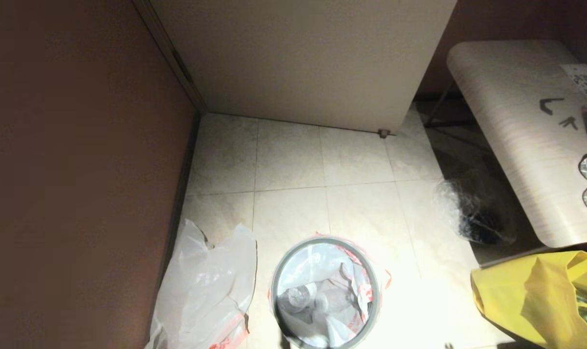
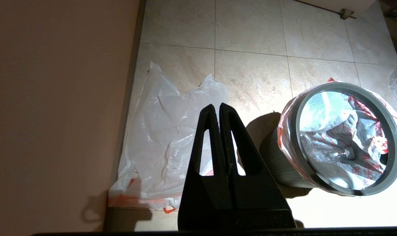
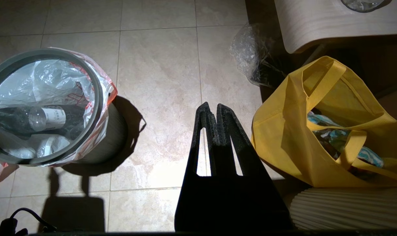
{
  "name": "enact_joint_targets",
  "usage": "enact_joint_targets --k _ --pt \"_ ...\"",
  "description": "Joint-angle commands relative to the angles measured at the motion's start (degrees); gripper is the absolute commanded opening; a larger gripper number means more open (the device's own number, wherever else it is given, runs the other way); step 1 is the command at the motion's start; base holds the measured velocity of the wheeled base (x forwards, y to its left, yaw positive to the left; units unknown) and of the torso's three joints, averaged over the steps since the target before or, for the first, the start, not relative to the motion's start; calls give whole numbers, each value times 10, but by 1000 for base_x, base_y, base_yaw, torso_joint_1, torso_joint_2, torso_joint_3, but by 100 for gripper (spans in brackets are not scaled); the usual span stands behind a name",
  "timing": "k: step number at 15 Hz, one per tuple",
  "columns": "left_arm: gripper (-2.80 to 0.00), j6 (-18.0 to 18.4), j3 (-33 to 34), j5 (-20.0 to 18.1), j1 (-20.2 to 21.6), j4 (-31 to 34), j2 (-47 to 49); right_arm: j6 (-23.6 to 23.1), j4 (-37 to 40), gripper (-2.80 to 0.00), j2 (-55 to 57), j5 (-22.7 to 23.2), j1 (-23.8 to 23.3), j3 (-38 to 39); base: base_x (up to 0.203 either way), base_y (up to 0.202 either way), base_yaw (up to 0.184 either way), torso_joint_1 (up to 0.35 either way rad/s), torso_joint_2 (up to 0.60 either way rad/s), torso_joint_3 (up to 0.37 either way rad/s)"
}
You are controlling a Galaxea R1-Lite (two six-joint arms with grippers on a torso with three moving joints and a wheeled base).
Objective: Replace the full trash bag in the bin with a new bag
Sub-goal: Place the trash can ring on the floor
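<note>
Pale floor tiles (image 1: 293, 160), brightly lit, bearing every task object. Wood-grain tabletop (image 1: 516, 135) at far right, not involved. Yellow bag (image 1: 531, 295) on the floor at right, to be left alone. New bag (image 1: 206, 291): limp, flat, spread on the floor against the left wall, just beside the bin. Bin (image 2: 273, 160): grey, round, between the two bags, capped by a grey hoop (image 1: 278, 271). Full trash bag (image 1: 322, 295): seated inside the bin, mouth folded out over the wall under the hoop, clear bottles visible within. Left claw (image 2: 219, 106) above the new bag; right claw (image 3: 209, 106) above bare floor between bin and yellow bag; both pinched fully together, holding nothing. Judged step: approach, nothing yet grasped. Advice: spread one claw wide before descending; lift the hoop straight off first to free the trapped bag edge; then gather the red drawstring edge, not the thin film.
</note>
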Motion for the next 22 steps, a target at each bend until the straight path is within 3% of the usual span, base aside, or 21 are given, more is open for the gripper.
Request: enact_joint_targets --k 1,5,11,15,18,22 --pt "-280 -1 0 0 0 0 0 -3 2 -280 0 0 0 3 0 0 0 0 0 0" --pt "-280 -1 0 0 0 0 0 -32 15 -280 15 11 -1 -38 0 0 0 0 0 0" --pt "-280 -1 0 0 0 0 0 -55 43 -280 177 28 0 -155 0 0 0 0 0 0" --pt "-280 -1 0 0 0 0 0 -73 40 -280 369 30 3 -244 0 0 0 0 0 0" --pt "-280 -1 0 0 0 0 0 -67 22 -280 540 22 38 -319 0 0 0 0 0 0" --pt "-280 -1 0 0 0 0 0 -53 -142 -280 825 -18 110 -360 0 0 0 0 0 0"
